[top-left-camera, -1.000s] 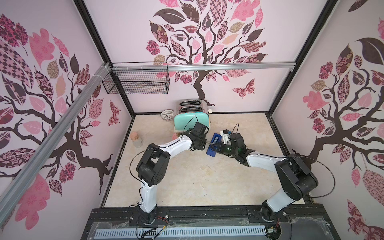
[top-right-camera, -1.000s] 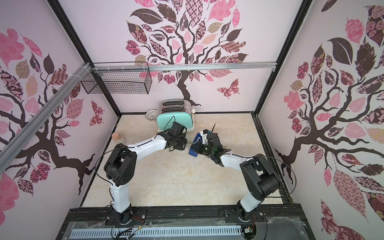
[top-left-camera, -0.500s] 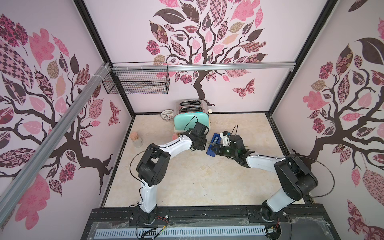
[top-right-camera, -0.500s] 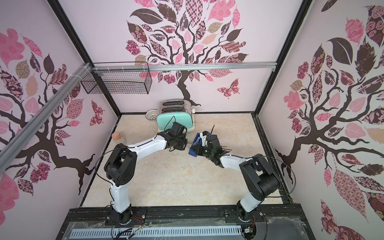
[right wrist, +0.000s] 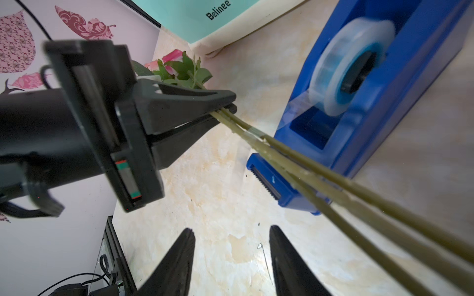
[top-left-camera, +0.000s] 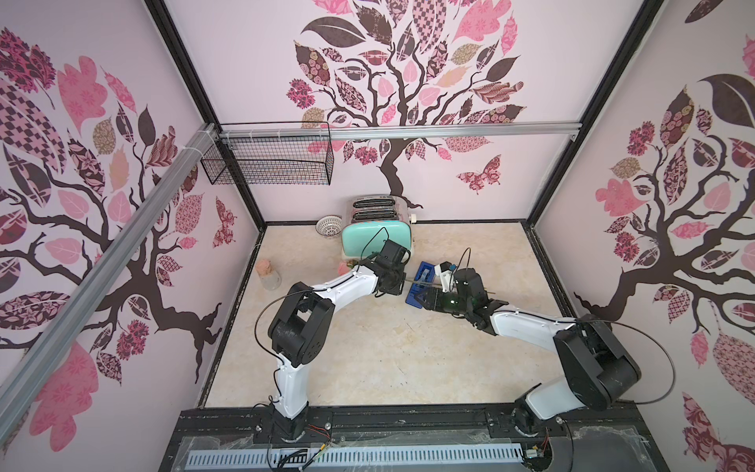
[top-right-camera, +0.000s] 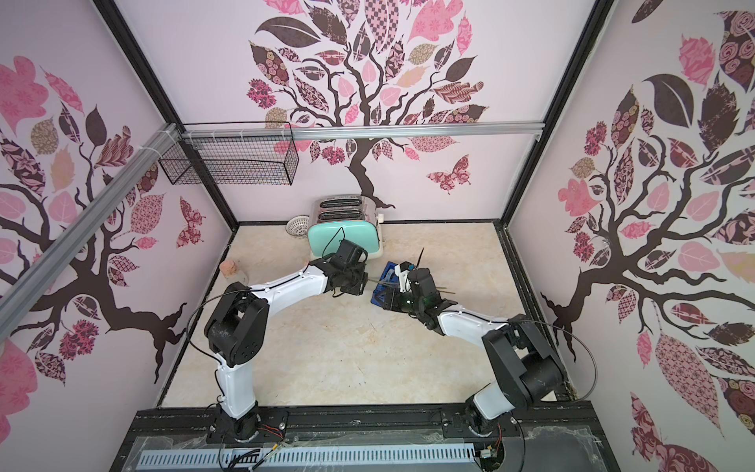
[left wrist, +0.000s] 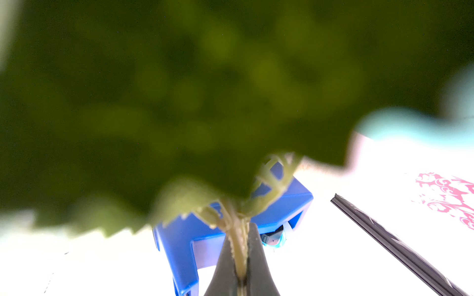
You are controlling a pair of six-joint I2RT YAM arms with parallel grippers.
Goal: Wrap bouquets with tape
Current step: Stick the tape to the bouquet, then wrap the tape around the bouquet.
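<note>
Opened up since 1 s ago: right claw (right wrist: 230, 229), fingers now apart, nothing between. Hangs low over desk (top-left-camera: 388, 351), just beside cutter end of blue tape holder (right wrist: 400, 107).

Left claw (right wrist: 228, 106): same spot as before, squeezed tight on stems (right wrist: 307, 166) of flowers (right wrist: 177, 64). Pink heads + green leaves sit behind left claw, on side toward mint toaster (top-left-camera: 376, 241). Stems stick out from claw tip, cross over cutter end of holder, run on past right claw. Can't tell if touching holder.

Tape roll (right wrist: 351, 66): clear, set in holder, w/ thin strip hanging from roll down into holder. Lies flat on desk, betw. both claws in both top views, near front of toaster.

Left wrist view: mostly blurry green leaf, v. close to lens. Below it, claw fingers pressed together on a stem, blue holder right behind.
</note>
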